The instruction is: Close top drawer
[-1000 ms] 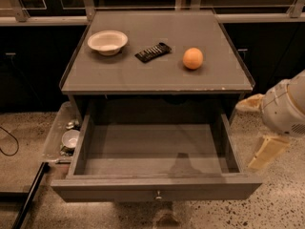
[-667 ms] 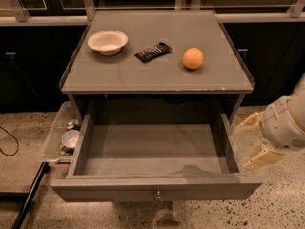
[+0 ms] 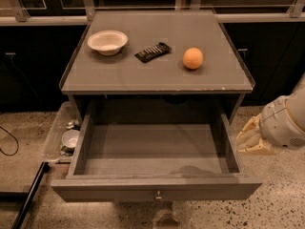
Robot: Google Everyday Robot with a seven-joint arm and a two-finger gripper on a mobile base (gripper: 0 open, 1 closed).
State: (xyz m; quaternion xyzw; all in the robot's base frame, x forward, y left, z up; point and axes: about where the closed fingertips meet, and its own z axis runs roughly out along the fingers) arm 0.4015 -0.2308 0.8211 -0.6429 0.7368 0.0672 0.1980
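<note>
The top drawer [image 3: 152, 187] is a wide grey wooden box pulled fully out of the grey cabinet toward me. It is empty inside, with a small round metal knob [image 3: 157, 194] at the centre of its front panel. My gripper [image 3: 250, 138] shows as cream fingers under the white wrist at the right edge. It hangs just outside the drawer's right side wall, near its front corner, apart from the knob.
On the cabinet top [image 3: 157, 75] sit a white bowl [image 3: 107, 41], a dark remote control [image 3: 153, 52] and an orange [image 3: 193, 58]. A clear plastic tray [image 3: 61, 135] with a small cup sticks out at the left. The floor is speckled stone.
My gripper and wrist have moved down, still beside the drawer's right side wall. The drawer has not moved.
</note>
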